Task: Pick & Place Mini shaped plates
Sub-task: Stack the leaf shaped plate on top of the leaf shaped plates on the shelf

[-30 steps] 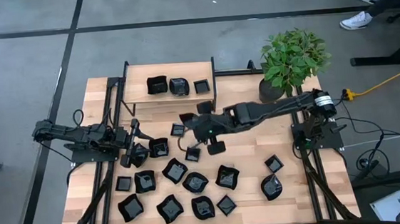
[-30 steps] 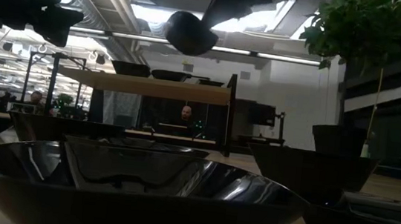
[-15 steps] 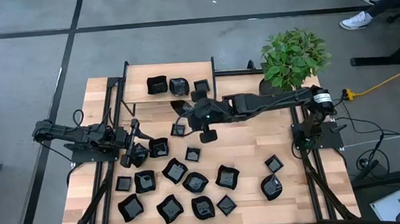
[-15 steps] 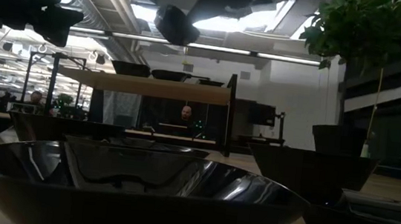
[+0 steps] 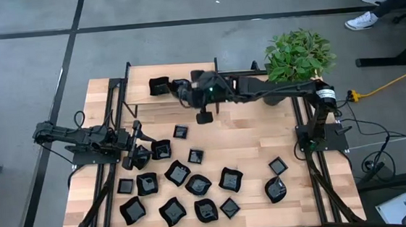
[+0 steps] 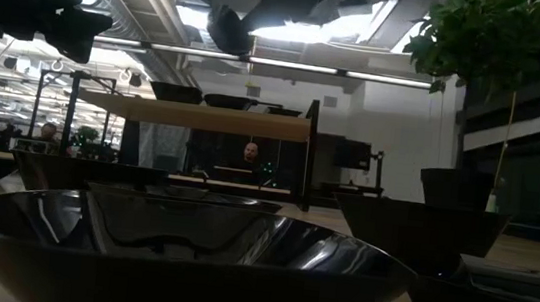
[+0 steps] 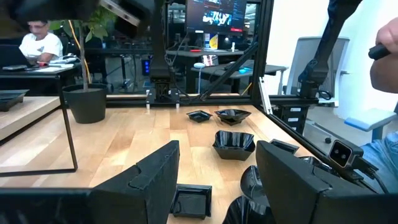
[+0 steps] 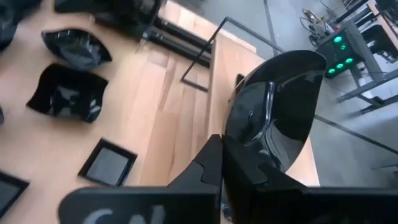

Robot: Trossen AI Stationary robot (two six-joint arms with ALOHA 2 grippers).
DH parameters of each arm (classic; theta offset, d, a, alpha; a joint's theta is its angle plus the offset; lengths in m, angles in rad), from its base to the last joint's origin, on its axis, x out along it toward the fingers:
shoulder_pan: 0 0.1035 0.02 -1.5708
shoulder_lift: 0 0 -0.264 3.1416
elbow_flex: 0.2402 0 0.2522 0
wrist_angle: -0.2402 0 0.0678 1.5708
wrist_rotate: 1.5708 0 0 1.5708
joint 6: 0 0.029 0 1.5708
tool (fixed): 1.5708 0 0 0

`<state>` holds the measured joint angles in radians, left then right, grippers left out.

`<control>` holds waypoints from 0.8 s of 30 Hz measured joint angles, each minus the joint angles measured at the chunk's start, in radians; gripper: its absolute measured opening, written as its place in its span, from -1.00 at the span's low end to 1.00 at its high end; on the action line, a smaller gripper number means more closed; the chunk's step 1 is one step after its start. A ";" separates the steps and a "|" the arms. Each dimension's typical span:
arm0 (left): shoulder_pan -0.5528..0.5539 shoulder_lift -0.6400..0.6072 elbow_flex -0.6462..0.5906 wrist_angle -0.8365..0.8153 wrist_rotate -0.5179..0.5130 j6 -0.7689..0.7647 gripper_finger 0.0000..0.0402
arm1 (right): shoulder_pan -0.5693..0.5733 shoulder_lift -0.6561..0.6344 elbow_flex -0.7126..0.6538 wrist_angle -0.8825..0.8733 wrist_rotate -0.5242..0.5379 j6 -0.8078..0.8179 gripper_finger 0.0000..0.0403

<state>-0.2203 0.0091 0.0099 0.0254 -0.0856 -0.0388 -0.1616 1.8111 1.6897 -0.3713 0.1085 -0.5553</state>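
My right gripper [image 5: 189,91] reaches over the raised wooden shelf [image 5: 144,98] at the far side, shut on one glossy black mini plate [image 8: 273,106]. In the low view that plate [image 6: 225,28] hangs high above the table. Another plate [image 5: 159,86] lies on the shelf. Several more mini plates [image 5: 187,184] lie flat on the table's near half. My left gripper [image 5: 136,155] rests at the table's left, pointing level and open. In the left wrist view, plates [image 7: 233,144] lie beyond the left gripper [image 7: 217,180], which touches nothing. My right gripper pinches the plate's rim [image 8: 241,144] between its two fingers. It comes from the table's right side, slanting a little downward. The plate stands out beyond the fingertips, tilted up on edge with its hollow side toward the wrist camera, lifted clear above the shelf.
A potted plant [image 5: 296,57] in a dark pot [image 5: 274,92] stands at the far right, close by my right arm. The shelf's black frame [image 5: 216,72] rises at its corners. People sit beyond the table [image 7: 40,43]. Bare wood lies at mid-table [image 5: 256,142].
My right gripper has carried the plate from above mid-table toward the far edge and the left, rising a little, until it is over the shelf. It has tipped as it went, and it has stayed shut on the plate.
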 joint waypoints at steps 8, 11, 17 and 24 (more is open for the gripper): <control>0.000 0.000 0.000 0.000 0.000 0.000 0.03 | -0.072 0.021 -0.030 0.056 -0.060 0.089 -0.96; 0.000 0.000 0.000 0.000 0.000 0.000 0.03 | -0.086 0.048 -0.030 0.051 -0.059 0.100 -0.96; 0.000 0.000 0.000 -0.001 -0.001 0.000 0.03 | -0.103 0.080 -0.030 0.041 -0.033 0.103 -0.96; 0.000 0.000 0.000 0.000 -0.001 0.000 0.03 | -0.120 0.094 -0.030 0.035 0.035 0.103 -0.93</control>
<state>-0.2207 0.0092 0.0100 0.0252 -0.0864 -0.0387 -0.2817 1.9048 1.6596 -0.3362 0.1433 -0.4526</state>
